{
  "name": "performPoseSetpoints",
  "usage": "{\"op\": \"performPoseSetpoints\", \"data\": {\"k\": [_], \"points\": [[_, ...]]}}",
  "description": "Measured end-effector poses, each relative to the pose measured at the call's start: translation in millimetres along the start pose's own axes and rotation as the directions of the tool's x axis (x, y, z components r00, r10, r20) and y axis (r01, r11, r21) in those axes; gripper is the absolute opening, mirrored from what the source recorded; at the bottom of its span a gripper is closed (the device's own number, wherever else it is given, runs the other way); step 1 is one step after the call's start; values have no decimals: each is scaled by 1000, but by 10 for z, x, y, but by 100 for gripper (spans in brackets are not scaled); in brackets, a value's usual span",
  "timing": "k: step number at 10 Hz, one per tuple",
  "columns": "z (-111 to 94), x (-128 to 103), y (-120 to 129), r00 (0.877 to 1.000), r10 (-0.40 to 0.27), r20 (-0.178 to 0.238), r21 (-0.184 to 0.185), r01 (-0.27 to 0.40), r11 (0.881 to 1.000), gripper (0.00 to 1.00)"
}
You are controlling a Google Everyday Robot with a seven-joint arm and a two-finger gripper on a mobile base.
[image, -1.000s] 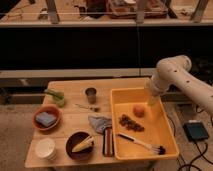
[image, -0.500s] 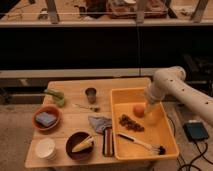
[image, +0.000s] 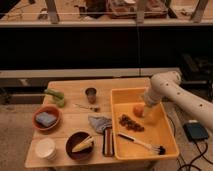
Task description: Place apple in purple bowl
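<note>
The gripper (image: 144,112) is coming down over the yellow tray (image: 116,131), just above the apple (image: 137,110) and to its 3 o'clock; whether it grips the apple cannot be told. The grapes (image: 131,123) lie at the apple's 6 o'clock. The purple bowl (image: 69,146) sits well apart at 8 o'clock.
</note>
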Motion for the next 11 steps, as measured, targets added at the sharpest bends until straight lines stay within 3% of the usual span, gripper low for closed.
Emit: {"op": "performPoseSetpoints", "data": {"k": [11], "points": [[469,-71,-10,1000,-4,19,-69,6,998,65]]}}
